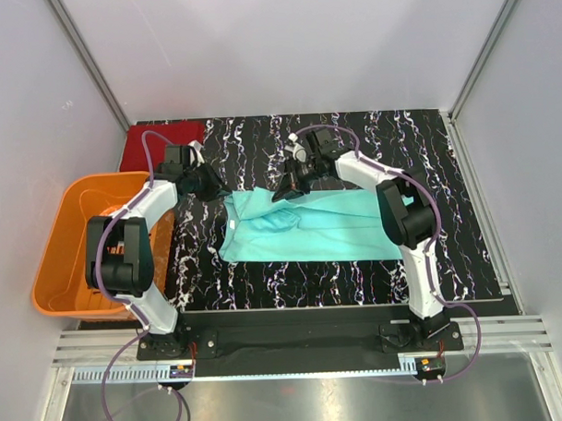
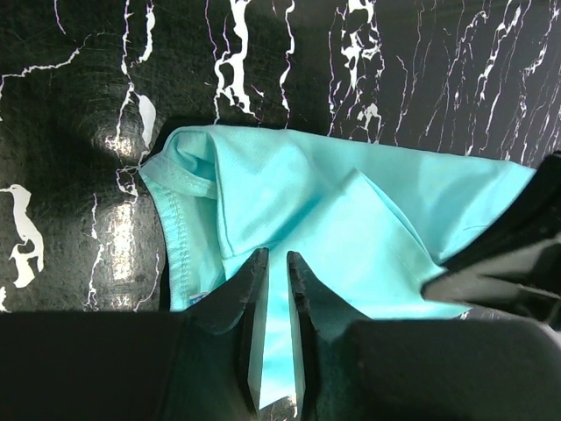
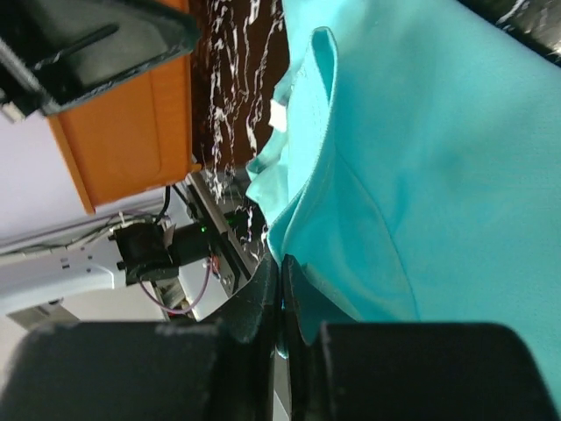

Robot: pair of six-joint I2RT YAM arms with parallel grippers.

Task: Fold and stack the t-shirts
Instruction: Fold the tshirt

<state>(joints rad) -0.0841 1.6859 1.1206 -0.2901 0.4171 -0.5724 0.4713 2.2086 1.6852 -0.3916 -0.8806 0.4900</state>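
Observation:
The light teal-green t-shirt [image 1: 309, 230] lies spread across the middle of the black marbled table, with its far left part bunched up. My right gripper [image 1: 286, 186] is shut on the shirt's far edge and lifts a fold of it; in the right wrist view the fingers [image 3: 280, 260] pinch the teal hem [image 3: 421, 158]. My left gripper [image 1: 211, 183] hovers just beyond the shirt's far left corner. Its jaws [image 2: 276, 256] stand a narrow gap apart with nothing between them, above the teal cloth [image 2: 351, 210]. The dark red t-shirt [image 1: 159, 141] lies at the far left corner.
An orange slatted basket [image 1: 61, 246] stands off the table's left edge and also shows in the right wrist view [image 3: 131, 132]. The right arm's dark body [image 2: 517, 254] crowds the right side of the left wrist view. Grey walls enclose the table.

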